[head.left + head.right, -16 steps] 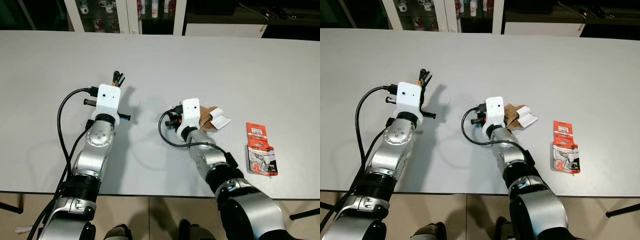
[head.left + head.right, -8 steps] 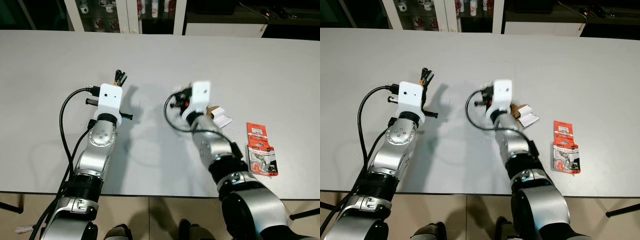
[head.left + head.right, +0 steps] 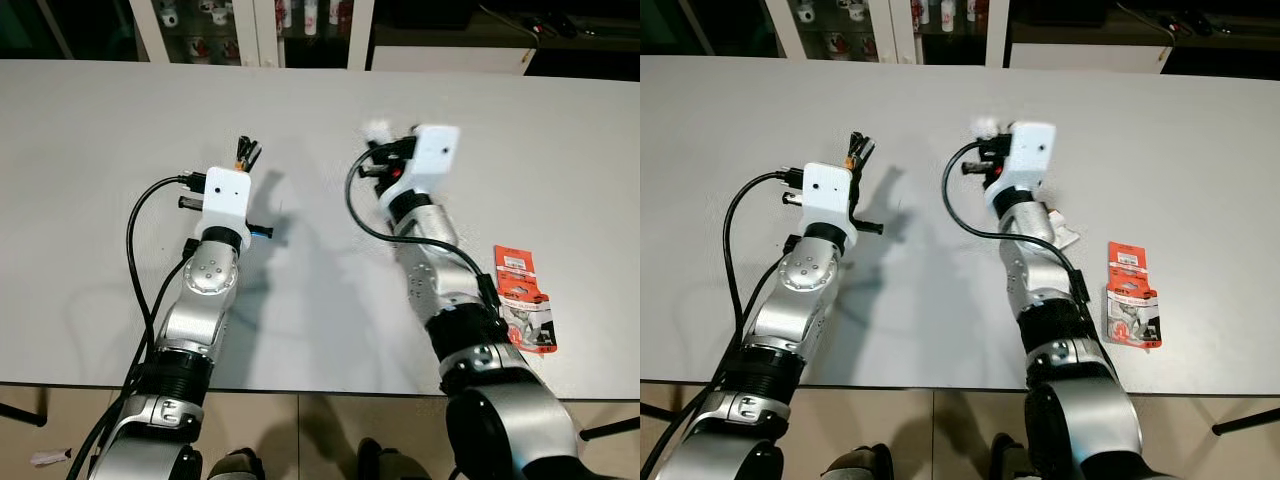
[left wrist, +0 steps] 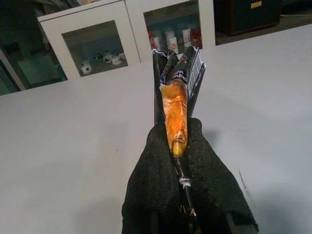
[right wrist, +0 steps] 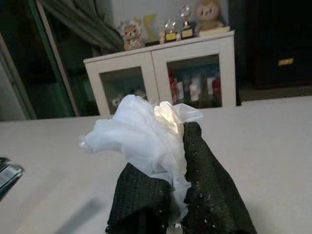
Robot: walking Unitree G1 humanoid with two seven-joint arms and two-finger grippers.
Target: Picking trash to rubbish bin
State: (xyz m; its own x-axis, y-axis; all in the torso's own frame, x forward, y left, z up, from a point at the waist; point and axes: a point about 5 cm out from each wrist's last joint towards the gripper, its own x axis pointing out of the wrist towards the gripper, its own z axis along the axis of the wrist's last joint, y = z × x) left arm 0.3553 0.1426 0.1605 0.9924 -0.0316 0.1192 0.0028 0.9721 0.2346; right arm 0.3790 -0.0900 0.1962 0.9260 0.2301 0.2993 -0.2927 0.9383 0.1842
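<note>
My left gripper (image 3: 245, 153) hovers over the grey table (image 3: 90, 150) left of centre, shut on a black and orange wrapper (image 4: 177, 95) that sticks out past its fingertips (image 4: 161, 146). My right gripper (image 3: 380, 133) is raised above the table's middle, shut on a crumpled white plastic wad (image 5: 141, 129). A red snack packet (image 3: 521, 297) lies flat near the front right edge. A bit of white and brown paper (image 3: 1064, 233) peeks out from behind my right forearm.
White glass-door cabinets (image 3: 255, 25) with small items stand beyond the table's far edge. A dark counter (image 3: 560, 30) is at the back right. The table's front edge (image 3: 300, 388) runs just below my elbows.
My right gripper has lifted off the table beside the brown paper and swung up and away, carrying the white wad. My left arm has barely moved.
</note>
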